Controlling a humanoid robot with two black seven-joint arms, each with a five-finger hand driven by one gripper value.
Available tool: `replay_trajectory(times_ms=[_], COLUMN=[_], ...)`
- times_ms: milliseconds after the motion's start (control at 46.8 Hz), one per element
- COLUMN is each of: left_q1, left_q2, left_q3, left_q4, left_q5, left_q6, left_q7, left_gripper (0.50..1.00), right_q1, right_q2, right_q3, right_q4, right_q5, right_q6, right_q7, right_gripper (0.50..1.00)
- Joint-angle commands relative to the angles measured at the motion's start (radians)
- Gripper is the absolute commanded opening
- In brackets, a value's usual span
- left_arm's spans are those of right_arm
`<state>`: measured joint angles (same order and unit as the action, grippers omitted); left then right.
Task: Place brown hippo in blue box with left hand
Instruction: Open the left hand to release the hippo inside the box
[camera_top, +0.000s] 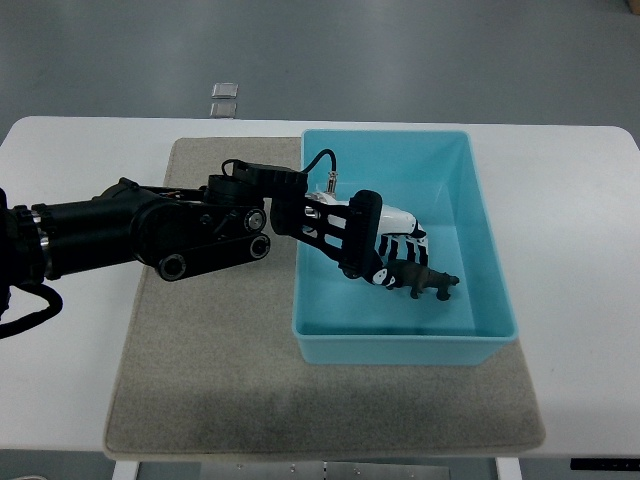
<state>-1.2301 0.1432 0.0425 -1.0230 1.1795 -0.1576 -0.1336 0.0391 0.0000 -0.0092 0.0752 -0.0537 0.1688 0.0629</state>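
Note:
The blue box (484, 230) stands on the white table, partly on a beige mat. My left arm comes in from the left and its hand (392, 255) reaches over the box's left wall into the box. The brown hippo (428, 279) is low inside the box near the front wall, head to the right, legs pointing down. The black-and-white fingers (400, 243) curl over its back and rear end and hold it. I cannot tell whether its feet touch the box floor. The right hand is not in view.
The beige mat (220, 370) covers the middle of the white table (580, 250). Two small grey pieces (224, 98) lie on the floor beyond the table's far edge. The black forearm (150, 235) crosses the mat's upper left.

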Motion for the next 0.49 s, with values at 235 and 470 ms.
replay_trajectory(times_ms=[235, 470], left_q1=[0.006, 0.003], left_q2=[-0.002, -0.001], left_q3=[-0.003, -0.012], left_q4=[-0.002, -0.009], left_q5=[-0.003, -0.024], left_q6=[0.115, 0.122], left_q7=[-0.011, -0.011], left_gripper=[0.912, 0.99], right_q1=[0.001, -0.001], right_q2=[0.0, 0.0], right_q3=[0.0, 0.0], right_q4=[0.0, 0.0], right_q5=[0.0, 0.0], right_q6=[0.0, 0.0], right_q7=[0.0, 0.0], right_gripper=[0.936, 0.936])
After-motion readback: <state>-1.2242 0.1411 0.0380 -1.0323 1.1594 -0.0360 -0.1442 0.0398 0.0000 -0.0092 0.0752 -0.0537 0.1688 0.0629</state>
